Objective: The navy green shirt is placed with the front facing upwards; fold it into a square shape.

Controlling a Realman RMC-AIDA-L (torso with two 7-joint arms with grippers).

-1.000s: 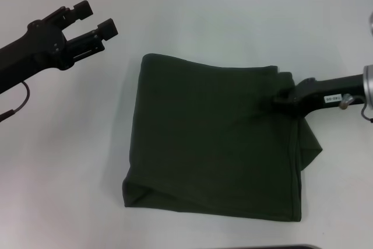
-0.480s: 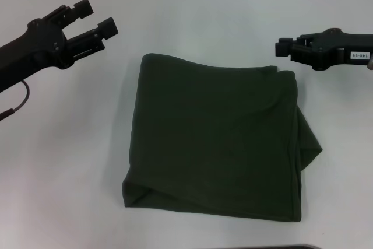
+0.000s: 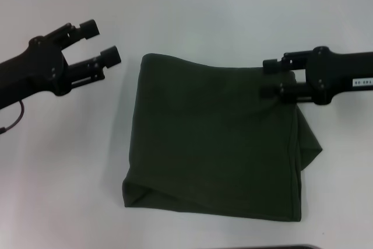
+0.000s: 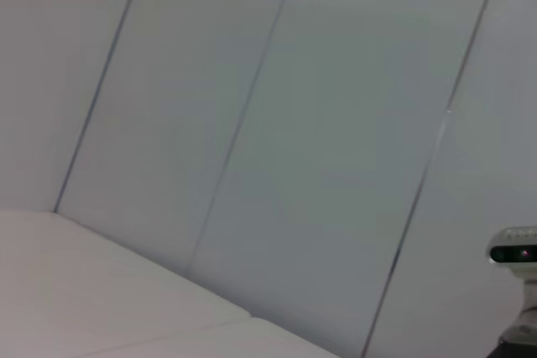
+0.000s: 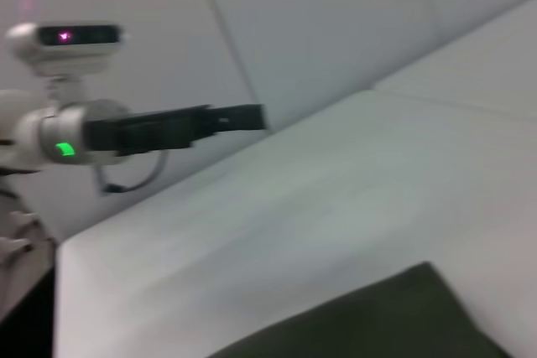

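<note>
Head view shows the left gripper (image 3: 104,42) held above the white table (image 3: 192,4), well apart from the garment lying to its right, fingers spread and empty, the arm reaching in from the left edge at a shallow upward slant. At centre lies the navy green shirt (image 3: 213,144), already folded into a near-square bundle, plain side up, no lettering showing; its near left corner curls over, and a loose flap of cloth bulges out past the right edge. Judged from its drape and creases, the cloth is soft, light and limp: it will sag and slide on itself when lifted, so hold is best taken at a layered edge or corner, pinching all plies together. The stray right flap looks the likely part left to tuck. Right gripper (image 3: 268,77) sits over the far right corner of the shirt, fingers parted one above the other, grasping nothing that can be made out; whether the lower finger touches the cloth cannot be told. Its arm lies level, reaching in from the right.
</note>
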